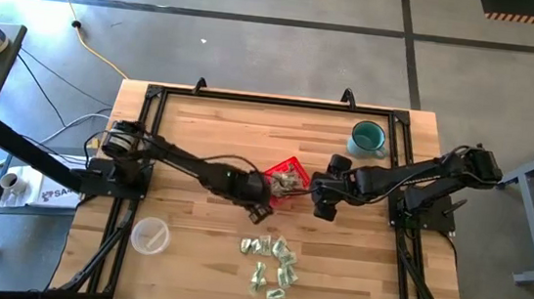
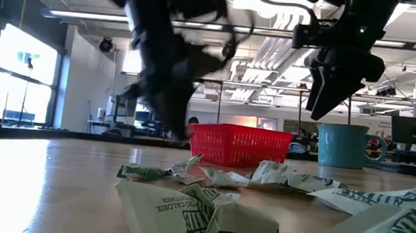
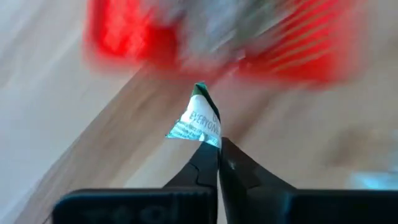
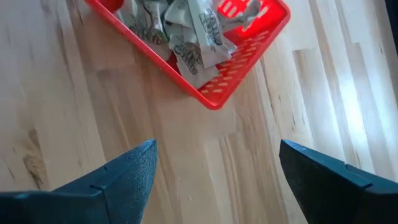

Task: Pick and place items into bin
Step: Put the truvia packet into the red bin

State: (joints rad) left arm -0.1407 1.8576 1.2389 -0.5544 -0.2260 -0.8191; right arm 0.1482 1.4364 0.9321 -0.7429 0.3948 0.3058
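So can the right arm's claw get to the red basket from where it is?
Probably yes. The right gripper hangs open just beside the red basket, with only bare table between them. The left gripper, shut on a packet, is near too.

Two dark arms, black cables; pincer fingers [image 4: 134, 171] dark teal-tinted.

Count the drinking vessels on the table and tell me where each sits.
2. A teal ceramic mug stands at the table's far right, beyond the small red slotted plastic basket. A clear round plastic cup stands near the front left. None seems hidden.
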